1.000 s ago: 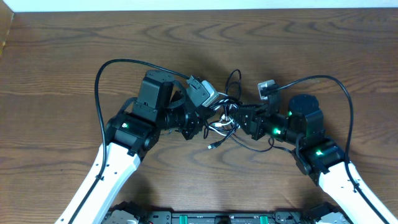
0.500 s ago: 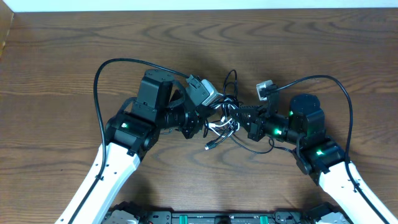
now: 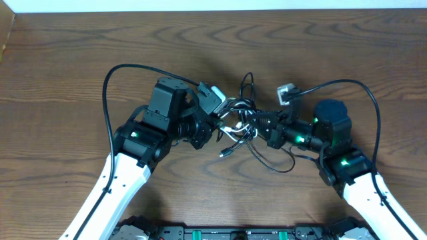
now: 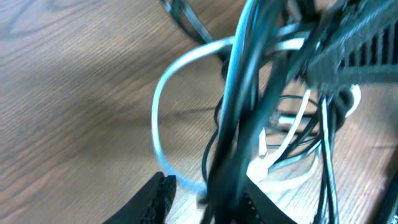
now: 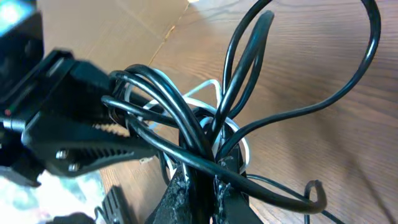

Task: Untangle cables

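The cables (image 3: 240, 131) sit in one knot near the middle of the table (image 3: 60, 60), caught between the two arms, with one black loop (image 3: 280, 165) trailing toward the near edge. The right tool (image 5: 204, 186) is narrowed tight onto a bundle of black strands, with a white cord (image 5: 241, 146) coiled just behind them. The left tool (image 4: 205, 198) has a finger on either side of more black strands. That view is blurred, but the fingers are opening, not pinching.
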Action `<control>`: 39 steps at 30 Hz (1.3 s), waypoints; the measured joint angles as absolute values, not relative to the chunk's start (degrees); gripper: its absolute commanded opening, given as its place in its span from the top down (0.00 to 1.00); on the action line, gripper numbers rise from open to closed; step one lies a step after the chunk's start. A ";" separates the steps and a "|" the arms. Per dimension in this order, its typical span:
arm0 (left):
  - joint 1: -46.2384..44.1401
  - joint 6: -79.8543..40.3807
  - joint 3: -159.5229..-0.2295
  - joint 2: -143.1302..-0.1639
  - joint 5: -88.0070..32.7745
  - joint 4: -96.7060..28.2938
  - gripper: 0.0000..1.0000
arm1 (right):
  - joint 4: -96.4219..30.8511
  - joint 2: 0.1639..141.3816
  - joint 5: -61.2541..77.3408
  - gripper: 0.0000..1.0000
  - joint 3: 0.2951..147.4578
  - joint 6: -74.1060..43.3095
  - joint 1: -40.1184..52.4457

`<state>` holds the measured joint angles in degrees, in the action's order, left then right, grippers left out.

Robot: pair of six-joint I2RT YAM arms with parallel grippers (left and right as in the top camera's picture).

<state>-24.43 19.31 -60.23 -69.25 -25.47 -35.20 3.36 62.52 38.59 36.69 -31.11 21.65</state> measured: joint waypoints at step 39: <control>-24.47 8.43 -60.20 -69.56 -47.79 -16.91 0.05 | 16.73 62.52 28.67 0.99 36.69 -101.03 12.03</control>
